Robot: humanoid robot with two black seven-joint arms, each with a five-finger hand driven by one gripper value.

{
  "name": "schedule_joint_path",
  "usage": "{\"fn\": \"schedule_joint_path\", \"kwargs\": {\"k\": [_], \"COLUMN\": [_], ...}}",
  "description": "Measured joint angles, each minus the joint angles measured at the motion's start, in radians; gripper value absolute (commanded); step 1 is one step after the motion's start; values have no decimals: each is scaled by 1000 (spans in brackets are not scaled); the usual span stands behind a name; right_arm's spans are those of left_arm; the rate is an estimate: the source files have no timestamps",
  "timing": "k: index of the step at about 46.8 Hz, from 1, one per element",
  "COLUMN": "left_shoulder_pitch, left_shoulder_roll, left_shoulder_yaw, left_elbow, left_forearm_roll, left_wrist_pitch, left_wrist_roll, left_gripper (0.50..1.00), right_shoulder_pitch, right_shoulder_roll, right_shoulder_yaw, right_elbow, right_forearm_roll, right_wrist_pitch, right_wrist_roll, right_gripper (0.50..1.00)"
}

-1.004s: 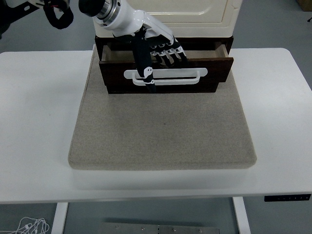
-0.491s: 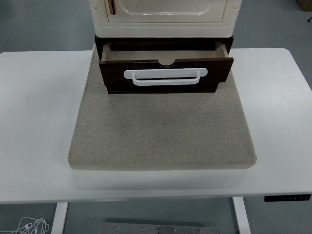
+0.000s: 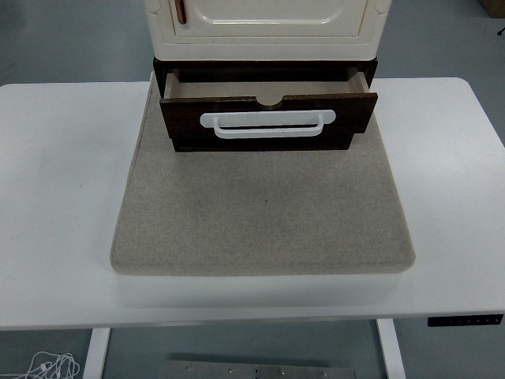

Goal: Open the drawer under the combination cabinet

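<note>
A cream cabinet [image 3: 268, 24] stands at the back of a grey mat [image 3: 264, 213]. Under it sits a dark brown drawer [image 3: 268, 118] with a white handle [image 3: 268, 124]. The drawer is pulled out a short way toward me, and its open top shows a strip of the brown inside. Neither hand appears in the head view.
The mat lies on a white table [image 3: 63, 197], with bare table surface to its left and right. A small control panel [image 3: 465, 320] sits on the table's front edge at the right. White cables [image 3: 47, 367] lie on the floor at bottom left.
One second ago the left hand was at the drawer handle with its fingers over the drawer front. It has since withdrawn out of view. The drawer stays pulled out.
</note>
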Motion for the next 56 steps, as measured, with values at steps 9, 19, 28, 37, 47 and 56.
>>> {"fn": "schedule_joint_path", "kwargs": {"k": [9,19,28,37,47,56], "left_shoulder_pitch": [49,170,299,434,553,658], "left_shoulder_roll": [1,4,9,6,-11,-90], "left_shoulder_yaw": [-1,-4,-2,-3,-3,-3], "left_elbow": [195,340,433,449,450,451], "left_forearm_roll": [-67,-168,-237,-333,-420,-516], "left_wrist_pitch": [110,116,101,60,33,-51], "left_wrist_roll": [-16,-24,-25,-25,-39,-118], "left_gripper": [1000,1000,1000,1000,1000,1000], "right_shoulder_pitch": [0,0,0,0,0,0], "right_shoulder_roll": [0,0,0,0,0,0], "right_shoulder_yaw": [0,0,-1,-2,-1,2], "right_elbow": [0,0,0,0,0,-1], "right_forearm_roll": [0,0,0,0,-3,1], "right_wrist_pitch": [0,0,2,6,1,0], "right_wrist_roll": [0,0,0,0,0,0], "right_gripper": [926,926,928,928,928,926]}}
